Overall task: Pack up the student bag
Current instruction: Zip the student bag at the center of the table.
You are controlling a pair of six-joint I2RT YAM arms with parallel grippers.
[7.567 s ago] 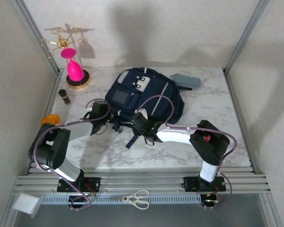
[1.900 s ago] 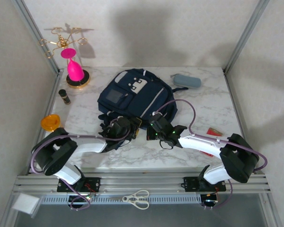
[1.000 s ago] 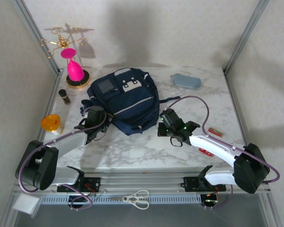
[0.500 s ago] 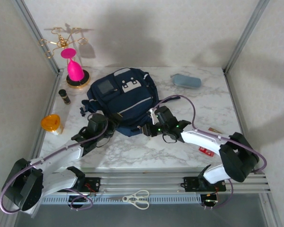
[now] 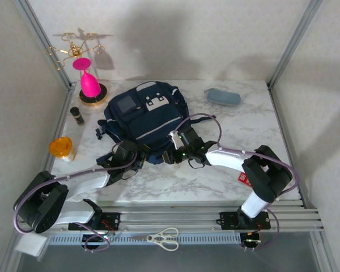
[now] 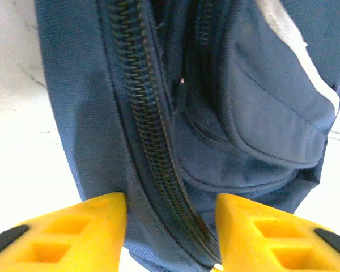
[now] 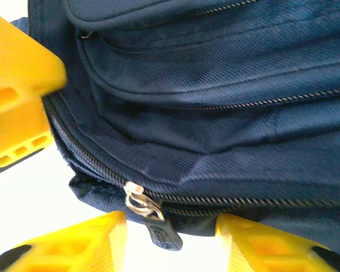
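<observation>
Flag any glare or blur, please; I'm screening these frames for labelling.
Top external: even light, sharp, soft shadows on the back wall. Left wrist: table blown out white, the student bag and its zipper crisp. Right wrist: table glare too, zipper pull sharp.

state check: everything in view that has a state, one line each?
student bag: lying flat, front up, visible zips closed.
left gripper: open, straddling the bag's zipped edge.
right gripper: open, one finger on each side of the zipper pull.
zipper pull: hanging loose, not pinched.
scissors: blades closed.
small dark bottle: upright, capped.
pencil case: lying flat, zip too small to tell.
</observation>
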